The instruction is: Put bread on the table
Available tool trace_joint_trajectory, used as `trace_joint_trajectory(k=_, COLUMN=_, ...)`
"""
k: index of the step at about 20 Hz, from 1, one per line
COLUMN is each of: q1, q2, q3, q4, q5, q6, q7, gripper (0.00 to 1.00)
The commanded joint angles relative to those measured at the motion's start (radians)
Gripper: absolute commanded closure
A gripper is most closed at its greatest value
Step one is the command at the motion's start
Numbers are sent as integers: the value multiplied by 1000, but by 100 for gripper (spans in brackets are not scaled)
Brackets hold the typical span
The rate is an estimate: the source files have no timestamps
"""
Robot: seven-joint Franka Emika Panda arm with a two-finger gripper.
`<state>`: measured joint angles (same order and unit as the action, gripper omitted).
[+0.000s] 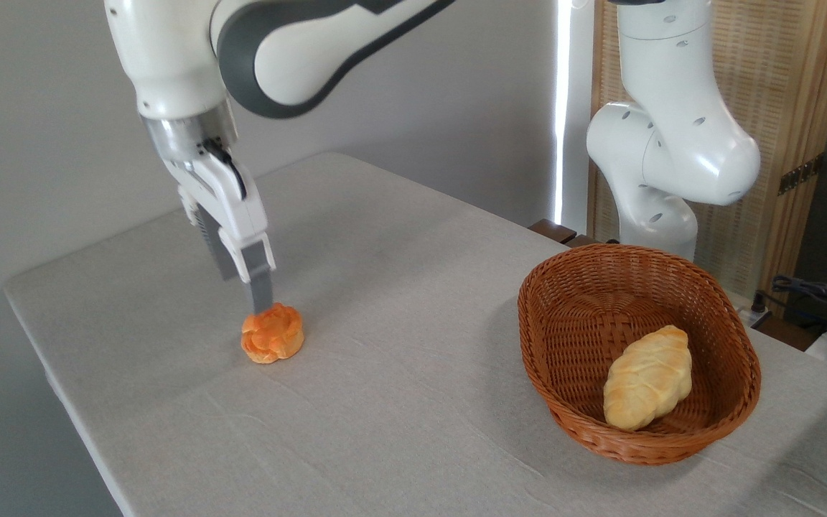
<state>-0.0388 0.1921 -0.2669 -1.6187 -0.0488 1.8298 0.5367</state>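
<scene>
The fixed camera looks down across a counter point(399, 402) covered in light grey, slightly wrinkled cloth. On its left part sits the bread point(273, 333), a small round orange bun with a lobed, flower-like top, resting directly on the cloth. The white arm reaches in from the upper left, and its end effector point(261, 301) points down at the bun's far edge. One grey finger point(260, 291) is plainly visible, its tip higher than the bun and not touching it. The second finger is partly hidden behind the first from this angle, but the end effector is wide open.

Well apart, on the right side of the counter, stands a brown oval wicker basket point(550, 316). Inside it, toward the near right end, lies a pale yellow braided loaf point(647, 376), set at a slant. The arm's white base column point(665, 143) rises behind the basket at the far right edge, in front of a wooden panel with a woven screen point(794, 86). Dark cables point(815, 291) lie at the far right edge of the picture.
</scene>
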Motion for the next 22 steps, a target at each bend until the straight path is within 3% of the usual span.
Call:
trace_joint_trajectory(k=1, q1=26, q2=-35, q3=26, q4=88, q5=10, q6=-10, q7=-12, gripper=0)
trace_joint_trajectory(k=6, q1=28, q2=-140, q3=132, q4=79, q5=9, q6=-144, q7=166, gripper=0)
trace_joint_trajectory(k=9, q1=27, q2=-198, q3=193, q4=48, q5=10, q6=-175, q7=183, gripper=0)
trace_joint_trajectory(k=13, q1=28, q2=-249, q3=225, q4=-7, q5=10, q6=-193, q7=207, gripper=0)
trace_joint_trajectory(k=17, q1=25, q2=-247, q3=232, q4=-7, q5=12, q6=-216, q7=204, gripper=0)
trace_joint_trajectory(k=22, q1=-47, q2=-243, q3=320, q4=2, q5=15, q6=-231, q7=206, gripper=0)
